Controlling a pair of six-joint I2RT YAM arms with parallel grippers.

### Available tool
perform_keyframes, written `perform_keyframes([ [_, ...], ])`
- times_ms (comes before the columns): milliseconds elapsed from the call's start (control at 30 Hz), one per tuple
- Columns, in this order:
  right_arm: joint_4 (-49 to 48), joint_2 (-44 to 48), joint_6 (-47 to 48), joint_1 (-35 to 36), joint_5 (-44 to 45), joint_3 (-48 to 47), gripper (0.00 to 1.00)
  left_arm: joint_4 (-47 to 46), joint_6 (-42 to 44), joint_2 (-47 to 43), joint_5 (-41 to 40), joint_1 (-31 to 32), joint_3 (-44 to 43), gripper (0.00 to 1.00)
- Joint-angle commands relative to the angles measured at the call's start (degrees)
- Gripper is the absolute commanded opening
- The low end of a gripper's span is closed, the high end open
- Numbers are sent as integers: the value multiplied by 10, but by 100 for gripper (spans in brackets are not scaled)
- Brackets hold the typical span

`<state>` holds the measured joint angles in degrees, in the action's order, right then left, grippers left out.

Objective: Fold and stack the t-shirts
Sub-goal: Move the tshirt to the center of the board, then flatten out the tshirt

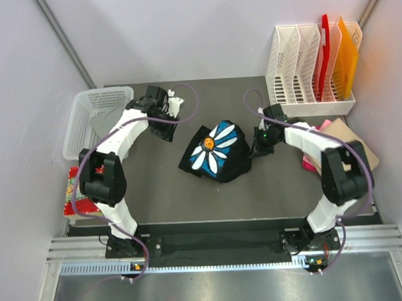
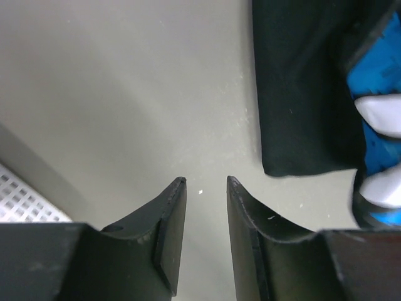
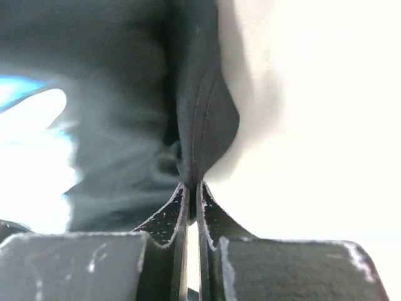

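Pinching a raised fold of dark cloth, the right gripper (image 3: 192, 185) has its jaws pressed together on the edge of the black t-shirt (image 3: 194, 113), which rises in a narrow ridge straight ahead of the fingertips. Seen from above, the right gripper (image 1: 261, 147) meets the right-hand border of the black t-shirt (image 1: 191, 159). The shirt lies as a compact folded bundle at the middle of the table (image 1: 156, 192), its daisy print (image 1: 214, 149) facing up. The left gripper (image 2: 205, 182) stands partly open with nothing between its fingers, over bare table, with a corner of the black t-shirt (image 2: 301, 94) just to its right and not touching it. From overhead, the left gripper (image 1: 164, 125) sits to the left of the bundle, near the white mesh basket (image 1: 94, 111). A pink t-shirt (image 1: 326, 125) and a tan t-shirt (image 1: 359, 148) lie under the right arm at the table's right edge, below a white file rack (image 1: 297, 68)
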<state>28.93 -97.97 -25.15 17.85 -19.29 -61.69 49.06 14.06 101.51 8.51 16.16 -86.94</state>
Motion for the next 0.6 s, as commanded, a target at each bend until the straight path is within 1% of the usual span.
perform_keyframes([
  [0, 120, 151, 36, -27, 149, -86, 0, -25, -18, 37, 16, 0, -36, 37],
  [33, 156, 163, 40, -38, 165, -93, 0, -25, -20, 44, 22, 1, -48, 37],
  [67, 170, 175, 46, -42, 190, -92, 0, -24, -22, 57, 33, 3, -53, 37],
  [133, 199, 208, 51, -60, 211, -78, 0, -20, -27, 69, 38, 13, -69, 37],
  [267, 229, 241, 56, -69, 242, -54, 0, -20, -33, 93, 40, 44, -81, 38],
  [400, 234, 263, 51, -69, 231, -38, 0, -25, -37, 119, 36, 90, -95, 39],
  [500, 233, 261, 49, -69, 216, -38, 0, -22, -48, 148, 38, 109, -127, 40],
  [567, 231, 262, 49, -69, 209, -42, 0, -23, -61, 173, 45, 110, -139, 43],
])
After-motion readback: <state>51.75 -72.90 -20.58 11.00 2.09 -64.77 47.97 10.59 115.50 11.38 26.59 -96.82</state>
